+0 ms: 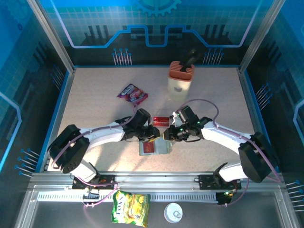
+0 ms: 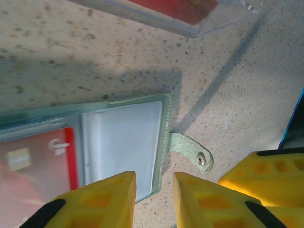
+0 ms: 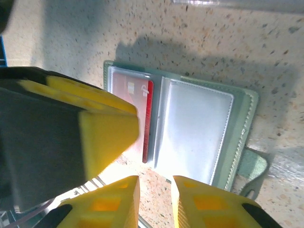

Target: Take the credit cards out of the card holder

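Holder (image 3: 199, 128) is open but a red card (image 3: 147, 118) is still pocketed, so about half done imo. Left gripper (image 2: 154, 190) and right gripper (image 3: 156, 190) are both slightly ajar, empty.

The card holder (image 3: 183, 126) looks matt leatherette, its pockets (image 3: 199, 137) glossy plastic.

High overview; wrist close-ups sharing card holder (image 2: 124, 137)

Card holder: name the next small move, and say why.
Probably lower the left tool onto the red plastic card and drag it toward the fold: it sits pocketed in the open grey-green folding card holder, with the parted tips right beside it.
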Motion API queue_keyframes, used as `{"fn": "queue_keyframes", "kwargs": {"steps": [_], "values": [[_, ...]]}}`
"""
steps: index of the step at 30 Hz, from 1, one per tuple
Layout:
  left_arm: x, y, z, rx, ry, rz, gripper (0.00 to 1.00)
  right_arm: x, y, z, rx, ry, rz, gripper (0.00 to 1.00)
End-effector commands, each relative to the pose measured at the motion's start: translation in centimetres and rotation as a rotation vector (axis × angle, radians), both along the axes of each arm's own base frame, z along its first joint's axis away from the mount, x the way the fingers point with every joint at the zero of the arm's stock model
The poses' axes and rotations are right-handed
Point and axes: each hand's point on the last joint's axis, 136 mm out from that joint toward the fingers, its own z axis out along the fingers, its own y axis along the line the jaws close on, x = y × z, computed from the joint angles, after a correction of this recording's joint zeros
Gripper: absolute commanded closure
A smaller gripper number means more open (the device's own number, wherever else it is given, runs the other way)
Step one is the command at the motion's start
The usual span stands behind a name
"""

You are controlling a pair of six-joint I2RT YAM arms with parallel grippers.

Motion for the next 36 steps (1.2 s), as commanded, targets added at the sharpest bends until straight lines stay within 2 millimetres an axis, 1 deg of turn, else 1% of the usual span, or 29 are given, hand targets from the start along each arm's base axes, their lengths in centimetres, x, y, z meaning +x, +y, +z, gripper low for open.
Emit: {"fn": "queue_keyframes", "kwargs": {"steps": [1, 8, 12, 16, 17, 18, 27, 31, 36], "values": [[-1.0, 2.2, -0.7, 0.055, 0.006, 0.015, 0.75, 0.2, 2.0, 0.8, 0.034, -0.006, 0.039, 0.76], [-2.4, 4.8, -1.8, 0.084, 0.019, 0.064, 0.81, -0.4, 4.4, -0.5, 0.032, 0.025, 0.084, 0.76], [-2.8, 5.6, -2.3, 0.098, 0.027, 0.066, 0.87, -0.6, 5.8, -1.2, 0.042, 0.049, 0.106, 0.77], [-3.2, 6.3, -2.9, 0.131, 0.030, 0.068, 0.90, -1.1, 6.2, -2.4, 0.022, 0.075, 0.123, 0.77], [-3.3, 6.6, -3.1, 0.146, 0.033, 0.068, 0.90, -0.5, 7.0, -1.7, 0.038, 0.058, 0.127, 0.77], [-3.3, 6.8, -3.3, 0.157, 0.035, 0.071, 0.90, -0.5, 7.1, -1.8, 0.038, 0.060, 0.127, 0.77], [-3.7, 7.1, -4.7, 0.182, 0.060, 0.061, 0.97, -0.8, 7.6, -2.8, 0.036, 0.082, 0.138, 0.77], [-3.7, 7.1, -4.6, 0.184, 0.056, 0.062, 0.98, -0.9, 7.8, -3.2, 0.036, 0.091, 0.141, 0.77], [-3.5, 7.1, -4.0, 0.176, 0.041, 0.065, 0.97, -1.0, 8.0, -3.7, 0.032, 0.099, 0.144, 0.77]]}}
